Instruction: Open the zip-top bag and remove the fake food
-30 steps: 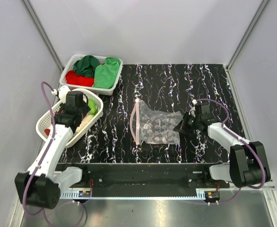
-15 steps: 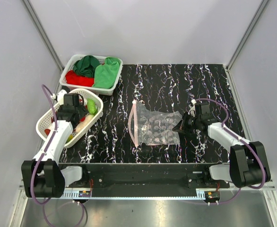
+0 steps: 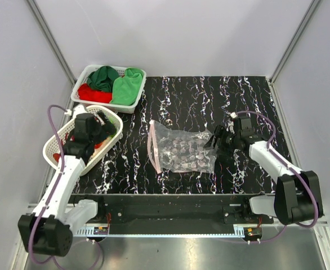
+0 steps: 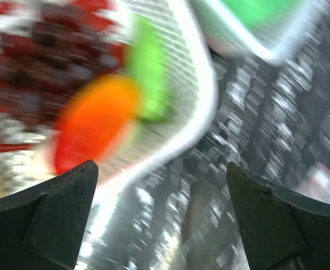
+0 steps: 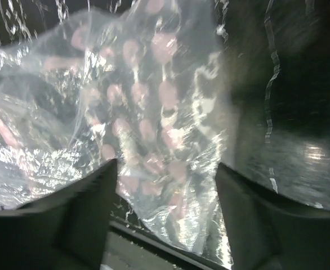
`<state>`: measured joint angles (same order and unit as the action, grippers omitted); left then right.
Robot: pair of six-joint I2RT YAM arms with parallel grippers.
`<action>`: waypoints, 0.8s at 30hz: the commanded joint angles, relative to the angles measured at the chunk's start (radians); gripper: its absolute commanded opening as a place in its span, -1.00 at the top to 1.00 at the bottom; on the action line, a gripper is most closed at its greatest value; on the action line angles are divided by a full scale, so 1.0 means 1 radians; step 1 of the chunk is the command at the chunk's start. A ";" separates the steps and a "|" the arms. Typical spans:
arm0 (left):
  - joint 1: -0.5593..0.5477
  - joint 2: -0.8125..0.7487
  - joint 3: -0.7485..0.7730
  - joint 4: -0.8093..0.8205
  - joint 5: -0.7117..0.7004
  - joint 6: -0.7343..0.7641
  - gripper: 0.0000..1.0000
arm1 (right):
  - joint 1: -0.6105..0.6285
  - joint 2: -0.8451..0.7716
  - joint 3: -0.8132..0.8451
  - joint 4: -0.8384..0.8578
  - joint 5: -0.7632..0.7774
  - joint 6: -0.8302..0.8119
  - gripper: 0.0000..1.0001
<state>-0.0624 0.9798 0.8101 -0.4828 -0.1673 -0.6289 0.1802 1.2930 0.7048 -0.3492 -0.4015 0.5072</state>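
The clear zip-top bag (image 3: pixel 179 151) lies flat mid-table, its pink zip strip (image 3: pixel 152 147) on the left. My right gripper (image 3: pixel 214 142) stands open at the bag's right edge. In the right wrist view a corner of the bag (image 5: pixel 165 140) lies loose between the spread fingers of that gripper (image 5: pixel 165 211). My left gripper (image 3: pixel 101 125) hangs open over the white basket (image 3: pixel 53 145). The left wrist view is blurred; its gripper (image 4: pixel 162 214) holds nothing. Fake food lies in the basket: an orange-red fruit (image 4: pixel 94 121), a green vegetable (image 4: pixel 148 73) and red pieces (image 4: pixel 35 56).
A second white basket (image 3: pixel 81 79) with folded green and red cloths stands at the back left, right behind the food basket. Grey walls close in the black marbled table (image 3: pixel 210 101) on three sides.
My right gripper has opened and let go of the bag's right edge; the bag has settled slightly to the left. My left gripper has opened wide over the basket.
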 commanded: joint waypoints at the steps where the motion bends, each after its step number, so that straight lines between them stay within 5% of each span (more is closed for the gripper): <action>1: -0.201 -0.059 0.029 0.036 0.106 -0.023 -0.98 | -0.004 -0.083 0.134 -0.161 0.164 -0.048 -0.64; 7: -0.557 -0.139 0.015 0.139 0.075 -0.077 -0.98 | -0.001 -0.198 0.229 -0.283 0.185 -0.096 -0.99; 14: -1.055 -0.178 -0.101 0.514 -0.024 -0.078 -0.98 | 0.110 -0.388 0.171 -0.306 0.015 0.000 -0.99; 24: -1.361 -0.233 -0.223 0.745 -0.173 -0.008 -0.98 | 0.116 -0.842 0.064 -0.281 -0.069 0.112 -1.00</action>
<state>-1.3643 0.8040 0.6003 0.0601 -0.2588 -0.6888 0.2928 0.5724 0.7895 -0.6537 -0.4049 0.5583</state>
